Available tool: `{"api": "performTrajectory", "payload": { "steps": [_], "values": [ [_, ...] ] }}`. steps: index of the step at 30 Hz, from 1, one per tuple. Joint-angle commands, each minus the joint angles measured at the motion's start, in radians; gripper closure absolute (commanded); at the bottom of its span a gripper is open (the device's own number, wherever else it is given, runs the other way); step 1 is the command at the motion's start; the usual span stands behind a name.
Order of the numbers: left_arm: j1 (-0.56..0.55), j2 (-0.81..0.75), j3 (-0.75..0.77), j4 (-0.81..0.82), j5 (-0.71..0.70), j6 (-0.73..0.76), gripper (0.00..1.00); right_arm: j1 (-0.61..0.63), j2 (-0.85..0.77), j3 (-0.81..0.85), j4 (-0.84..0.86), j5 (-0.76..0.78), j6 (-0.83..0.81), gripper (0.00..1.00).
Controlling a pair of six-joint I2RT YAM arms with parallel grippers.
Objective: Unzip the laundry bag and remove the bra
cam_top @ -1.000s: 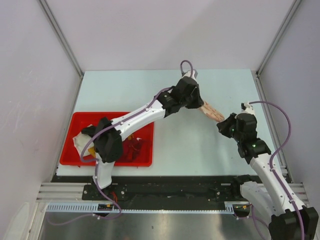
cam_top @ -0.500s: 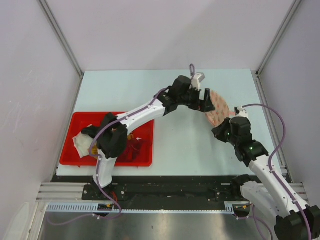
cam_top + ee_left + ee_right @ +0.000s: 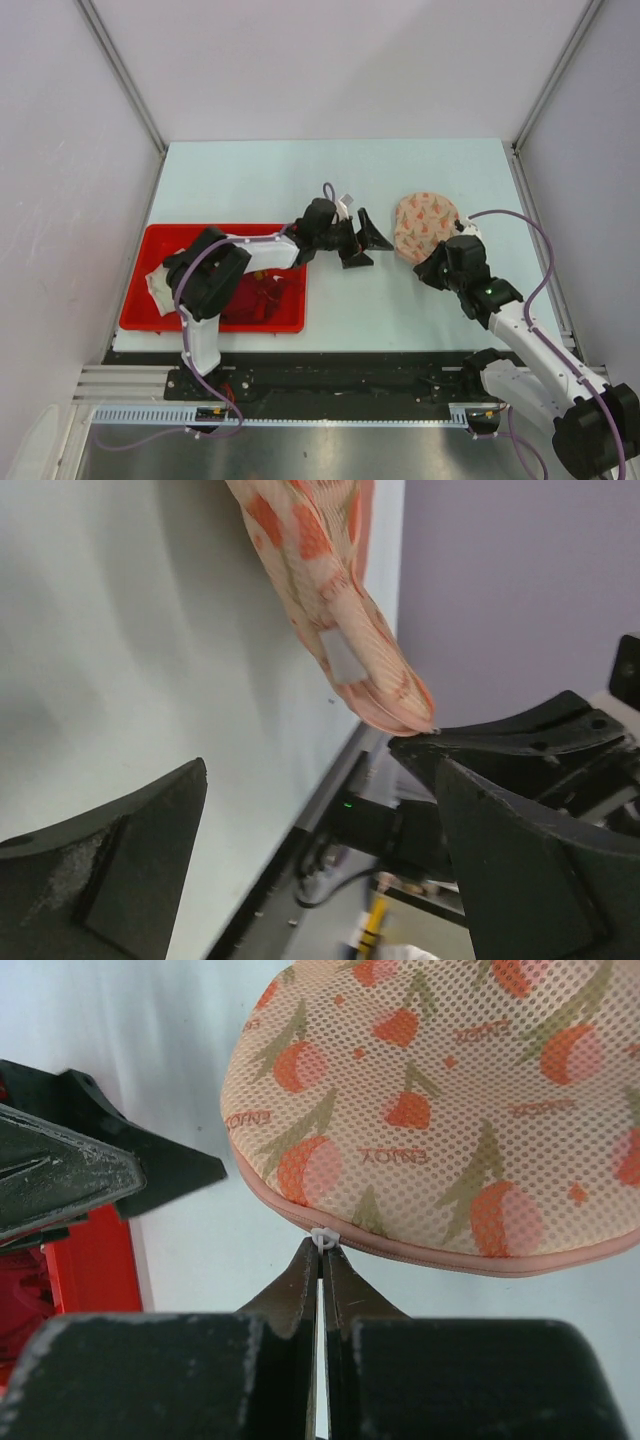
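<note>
pale mint table [image 3: 250, 175] boxed in by lilac-grey walls [image 3: 330, 60] on three sides, silver metal rail [image 3: 330, 418] along its near edge, even light

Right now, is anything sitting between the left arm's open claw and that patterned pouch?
Nothing visible does. Only table surface lies between the open left gripper and the laundry bag. The right gripper pinches the zip pull at the bag's rim.

- pale blue-green flat tabletop [image 3: 400, 300], enclosed by grey panels on three sides;
- rectangular red plastic tray [image 3: 230, 324] resting on it at 8 o'clock, near the front edge;
- round domed pink-beige mesh laundry bag [image 3: 424, 224] with orange tulip print, held up off the table by the right gripper at 3 o'clock, well apart from the tray
</note>
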Motion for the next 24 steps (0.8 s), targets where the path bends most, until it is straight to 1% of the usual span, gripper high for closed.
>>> {"api": "performTrajectory", "payload": {
  "steps": [1, 2, 7, 9, 14, 15, 18, 19, 20, 22, 24],
  "values": [
    [-0.033, -0.049, -0.005, 0.203, -0.003, -0.273, 0.00, 0.014, -0.002, 0.010, 0.052, 0.018, 0.016, 1.00],
    [-0.039, -0.061, -0.001, 0.149, -0.022, -0.278, 0.00, 0.014, -0.001, 0.009, 0.051, 0.020, 0.015, 1.00],
    [-0.065, -0.081, 0.038, 0.037, -0.117, -0.293, 0.00, 0.019, -0.007, 0.009, 0.042, 0.031, 0.016, 1.00],
    [-0.070, -0.066, 0.068, -0.017, -0.141, -0.293, 0.00, 0.022, -0.007, 0.009, 0.043, 0.032, 0.016, 1.00],
    [-0.105, -0.009, 0.153, -0.060, -0.155, -0.305, 0.01, 0.028, 0.001, 0.009, 0.046, 0.034, 0.020, 1.00],
    [-0.113, 0.003, 0.185, -0.062, -0.158, -0.307, 0.04, 0.031, 0.004, 0.009, 0.048, 0.035, 0.021, 1.00],
    [-0.136, 0.046, 0.249, -0.091, -0.151, -0.296, 0.29, 0.034, 0.009, 0.009, 0.049, 0.041, 0.026, 1.00],
    [-0.143, 0.060, 0.262, -0.123, -0.149, -0.295, 0.48, 0.037, 0.009, 0.009, 0.049, 0.043, 0.026, 1.00],
    [-0.146, 0.063, 0.268, -0.132, -0.148, -0.290, 0.58, 0.037, 0.006, 0.009, 0.049, 0.045, 0.027, 1.00],
    [-0.147, 0.063, 0.262, -0.149, -0.154, -0.287, 0.68, 0.036, 0.003, 0.010, 0.048, 0.043, 0.032, 1.00],
    [-0.145, 0.052, 0.250, -0.168, -0.163, -0.284, 0.68, 0.037, 0.001, 0.008, 0.043, 0.045, 0.032, 1.00]
  ]
}}
